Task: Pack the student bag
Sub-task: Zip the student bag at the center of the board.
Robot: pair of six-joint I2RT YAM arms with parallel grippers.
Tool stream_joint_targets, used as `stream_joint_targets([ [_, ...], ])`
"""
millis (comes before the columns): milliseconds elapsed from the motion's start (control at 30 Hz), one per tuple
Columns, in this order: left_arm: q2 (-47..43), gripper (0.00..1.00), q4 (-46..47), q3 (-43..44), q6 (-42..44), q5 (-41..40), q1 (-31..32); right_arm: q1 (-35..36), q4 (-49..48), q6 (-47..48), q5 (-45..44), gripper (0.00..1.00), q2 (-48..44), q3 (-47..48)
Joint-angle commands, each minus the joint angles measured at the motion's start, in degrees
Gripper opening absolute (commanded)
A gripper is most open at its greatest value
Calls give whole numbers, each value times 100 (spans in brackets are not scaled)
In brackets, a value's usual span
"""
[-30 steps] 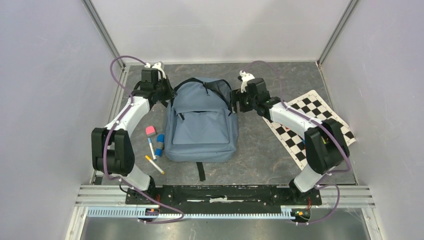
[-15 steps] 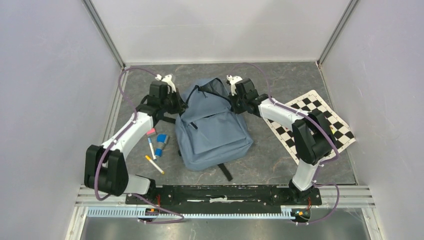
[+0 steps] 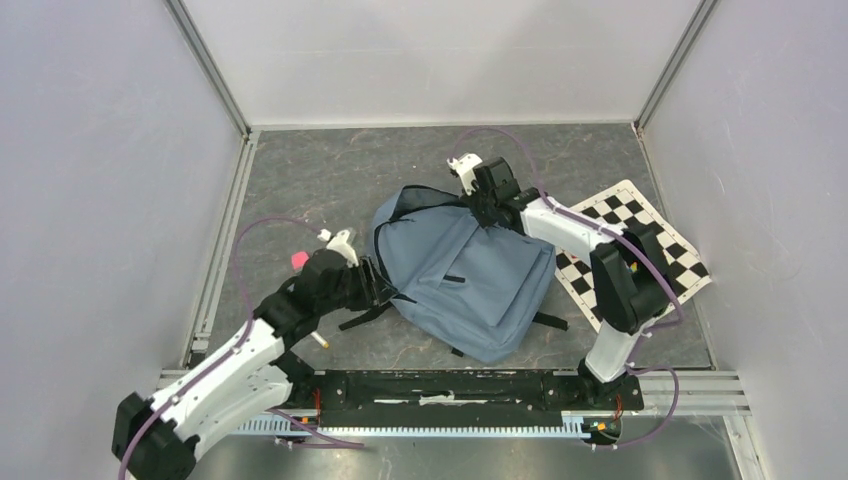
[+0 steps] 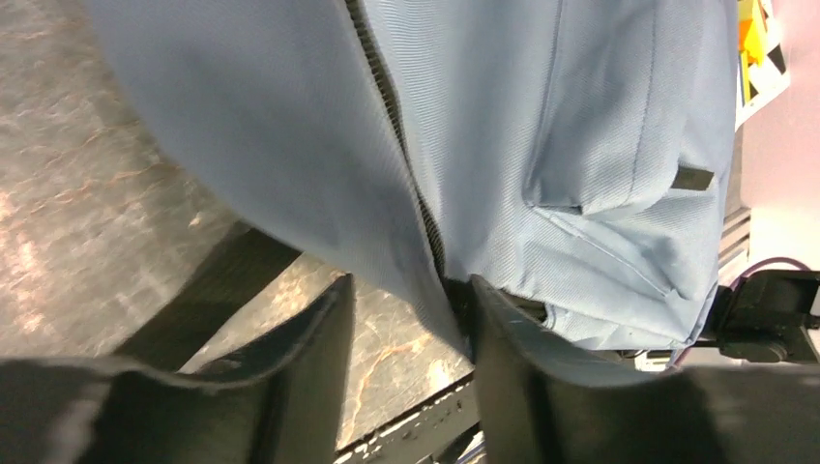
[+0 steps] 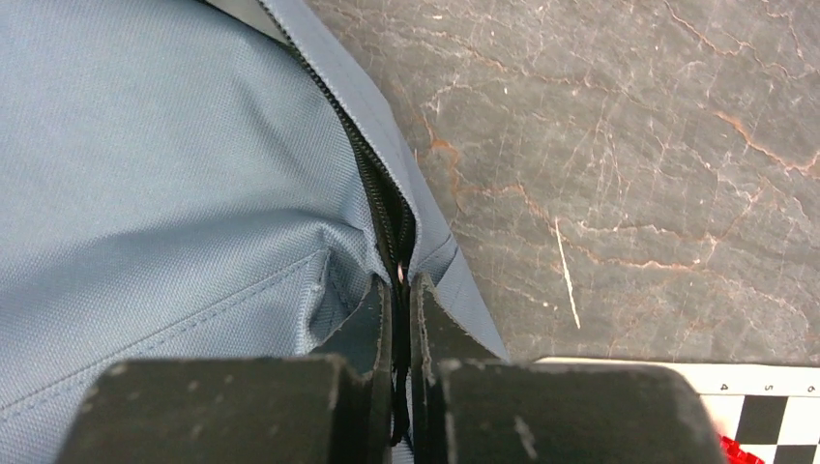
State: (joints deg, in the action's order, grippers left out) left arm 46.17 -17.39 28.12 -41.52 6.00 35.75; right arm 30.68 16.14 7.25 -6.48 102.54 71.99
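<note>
The student bag (image 3: 470, 275), grey-blue with black straps, lies flat and slanted across the table, its top toward the back left. My right gripper (image 3: 487, 212) sits at the bag's upper right edge. In the right wrist view it (image 5: 399, 290) is shut on the bag (image 5: 145, 174) at its black zipper (image 5: 372, 184), with a thin black piece pinched between the pads. My left gripper (image 3: 385, 288) is at the bag's left edge. In the left wrist view it (image 4: 411, 300) stands open, and the bag's zippered edge (image 4: 387, 106) hangs just by the right finger (image 4: 512, 367).
A checkerboard mat (image 3: 650, 235) lies at the right, partly under the bag. A pink eraser (image 3: 298, 259) and a yellow-tipped pen (image 3: 320, 341) show beside the left arm. Loose black straps (image 3: 360, 318) trail off the bag's left side. The black front rail (image 3: 450, 385) runs below.
The bag has been dragged toward the front right and turned. My left arm swung to the near edge and opened its jaws. My right gripper closed on the zipper and stayed with the bag.
</note>
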Motion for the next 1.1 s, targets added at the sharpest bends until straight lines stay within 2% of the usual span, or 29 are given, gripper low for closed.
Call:
stream_joint_targets([
  [0, -755, 62, -1031, 216, -345, -377, 20, -106, -614, 55, -5, 4, -986, -641],
  [33, -790, 69, -1206, 469, -207, -496, 20, -97, -624, 33, 74, 8, -1169, -799],
  [133, -438, 83, -1697, 1286, 389, -905, 4, -78, -606, -1, 166, 33, -1733, -1042],
  [167, -150, 86, -1799, 1583, 654, -997, -6, -74, -586, -4, 215, 42, -1907, -1091],
  [300, 999, 95, -1900, 2511, 1409, -1180, -164, -53, -608, 34, 590, 68, -2371, -1069],
  [400, 1778, 100, -1637, 2924, 1870, -1040, -413, -36, -686, 207, 1303, 79, -2512, -1007],
  [533, 2936, 100, -1817, 3608, 2438, -444, -900, 87, -732, 356, 2150, 83, -2302, -820],
  [600, 3363, 99, -1949, 3852, 2735, -511, -1012, 176, -838, 452, 2456, 84, -2143, -808],
  [700, 3782, 93, -1941, 4007, 3010, -479, -1173, 252, -1202, 374, 2780, 85, -1837, -834],
  [833, 4104, 75, -1566, 3998, 3073, -225, -1244, 336, -1570, 160, 3096, 85, -1244, -665],
  [933, 4273, 67, -1383, 4067, 3075, 91, -1238, 424, -1856, 103, 3136, 83, -708, -344],
  [967, 4336, 64, -1342, 4086, 3143, 214, -1250, 443, -1900, 87, 3165, 80, -486, -234],
  [1033, 4511, 51, -1395, 4151, 3170, 315, -1263, 476, -1876, 44, 3278, 71, -61, 71],
  [1067, 4586, 41, -1435, 4181, 3152, 353, -1277, 488, -1869, 17, 3324, 68, 162, 200],
])
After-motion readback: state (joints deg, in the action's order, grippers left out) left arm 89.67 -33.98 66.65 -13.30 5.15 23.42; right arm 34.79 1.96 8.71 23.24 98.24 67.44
